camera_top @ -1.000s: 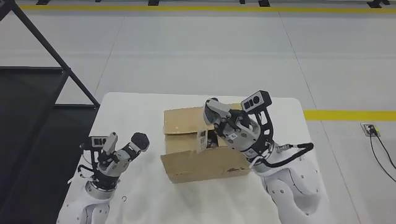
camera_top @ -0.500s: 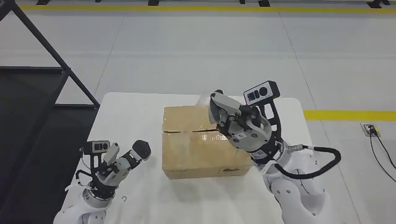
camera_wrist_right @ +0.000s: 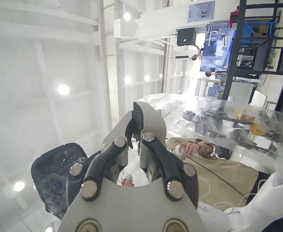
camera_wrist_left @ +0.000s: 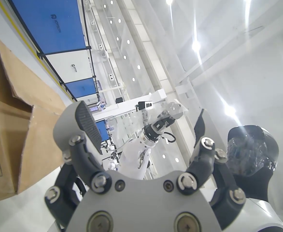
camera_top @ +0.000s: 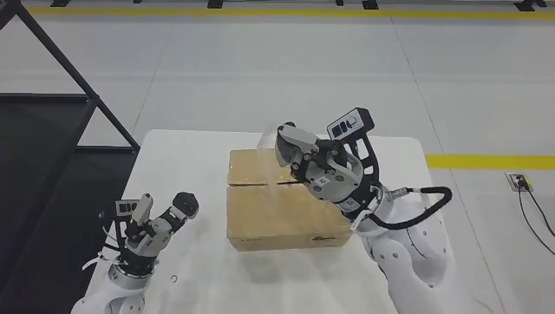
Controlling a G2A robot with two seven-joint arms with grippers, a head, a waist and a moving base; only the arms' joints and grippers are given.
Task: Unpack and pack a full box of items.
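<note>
Up out of the box (camera_top: 282,214) on the table (camera_top: 191,153), the right claw (camera_wrist_right: 140,121) now pinches a clear bag (camera_wrist_right: 228,121) above its far edge: unpacking is underway. The left claw (camera_wrist_left: 141,117), spread, pulls back.

Brown cardboard box (camera_top: 277,214) sits mid-table, top flaps folded down; a clear plastic bag (camera_wrist_right: 204,117) is above its 12 o'clock edge.

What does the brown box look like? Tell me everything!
The box is plain brown cardboard, sitting flat on the white table. From above its top flaps look folded shut; the left wrist view shows a flap gaping at one corner. The right pincer hangs above its far edge, pinching clear plastic.
</note>
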